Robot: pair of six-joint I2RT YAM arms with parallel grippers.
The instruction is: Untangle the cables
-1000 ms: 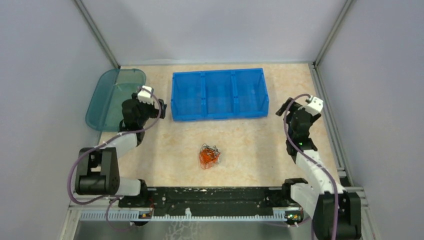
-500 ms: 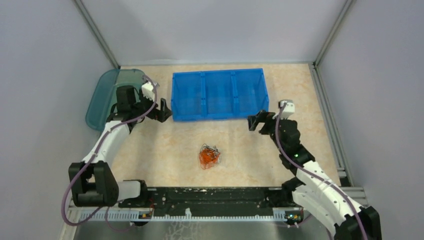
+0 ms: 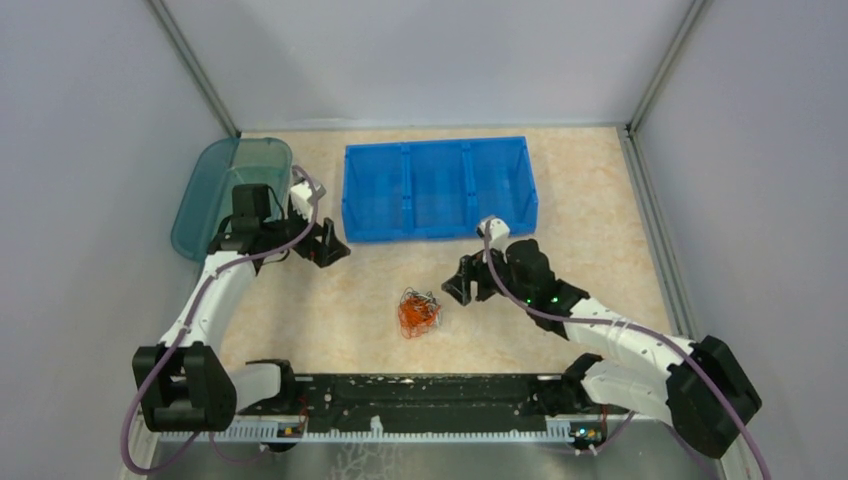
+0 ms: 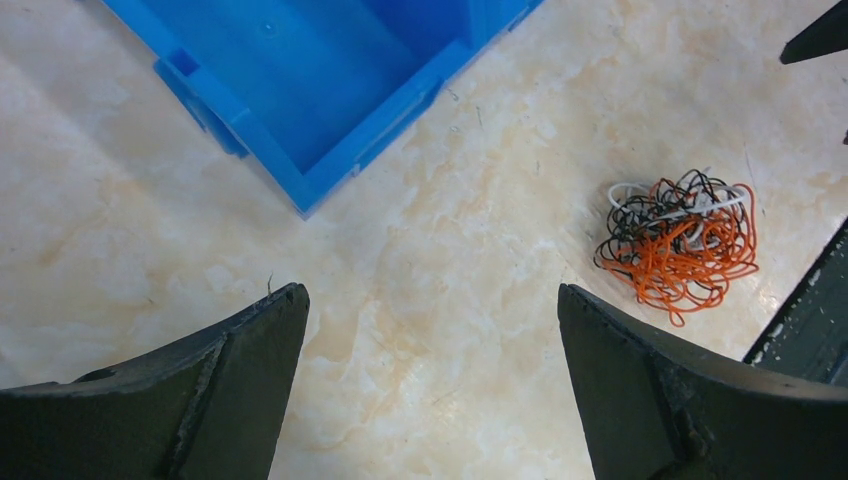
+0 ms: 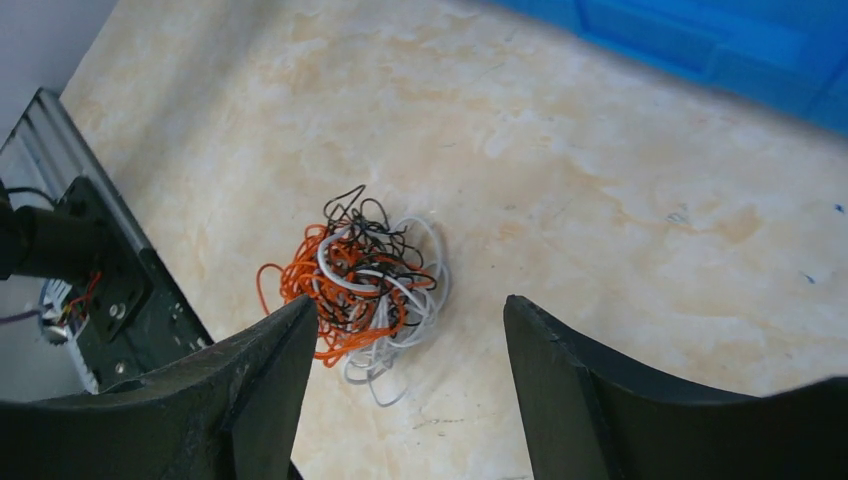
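The cables [image 3: 418,311] lie in one small tangled clump of orange, white and black wire on the table, near the front middle. The clump also shows in the left wrist view [image 4: 678,243] and the right wrist view [image 5: 363,279]. My right gripper [image 3: 458,289] is open and empty, just right of the clump and above the table; its left finger [image 5: 250,385] is close to the clump's edge. My left gripper [image 3: 333,250] is open and empty, well to the upper left of the clump, by the bin's left end.
A blue three-compartment bin [image 3: 438,188] stands behind the clump; its corner shows in the left wrist view [image 4: 300,100]. A teal translucent lid [image 3: 213,196] lies at the back left. The black front rail [image 3: 420,390] runs along the near edge.
My right arm swung left and forward, from the right side down to just beside the clump. My left gripper moved right and slightly forward, away from the lid. The clump has not moved.
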